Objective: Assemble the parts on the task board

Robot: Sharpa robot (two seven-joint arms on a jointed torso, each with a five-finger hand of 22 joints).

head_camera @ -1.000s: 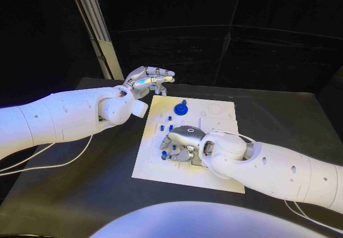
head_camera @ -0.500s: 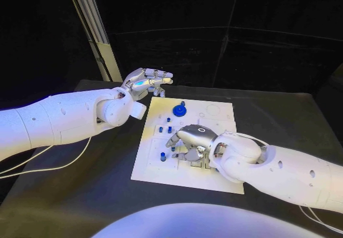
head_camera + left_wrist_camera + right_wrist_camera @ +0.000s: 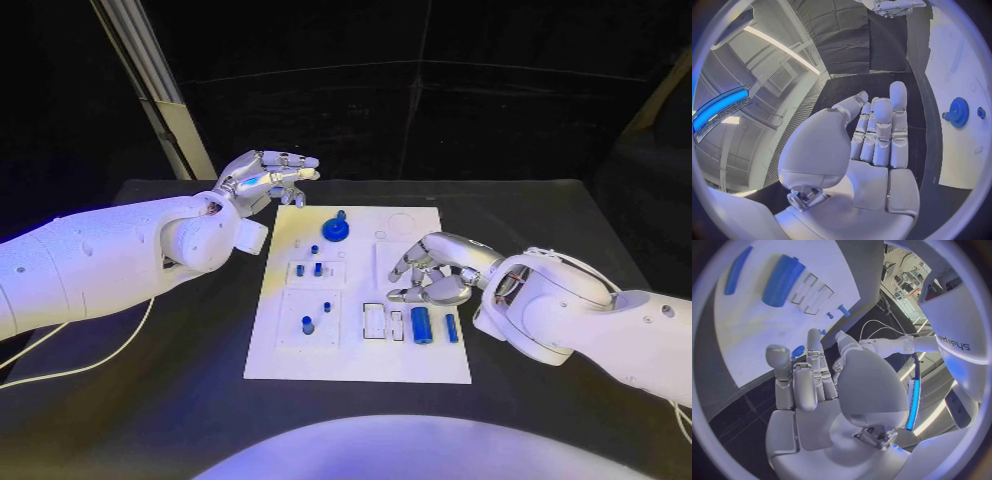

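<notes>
The white task board (image 3: 281, 350) lies in the middle of the black table. On it stand a blue gear (image 3: 336, 229) near the far edge and several small blue pegs (image 3: 306, 323) along its left half. A thick blue block (image 3: 421, 325) and a thin blue bar (image 3: 451, 328) lie near the front right, also seen as the block (image 3: 782, 274) and the bar (image 3: 737, 264). My right hand (image 3: 433, 270) hovers over the board's right edge, fingers loosely bent, holding nothing. My left hand (image 3: 267, 175) is raised beyond the board's far left corner, empty, fingers loosely bent. The gear (image 3: 959, 112) lies to the right of it, nearer to me.
Two empty rectangular slots (image 3: 384, 323) sit left of the blue block. A pale post (image 3: 144, 70) stands behind the table's far left corner. A white cable (image 3: 87, 350) trails on the table under my left arm.
The camera has shifted. My right hand has lifted off the board's front middle and drawn back to its right edge, uncovering the blue block and bar. The left hand stays raised.
</notes>
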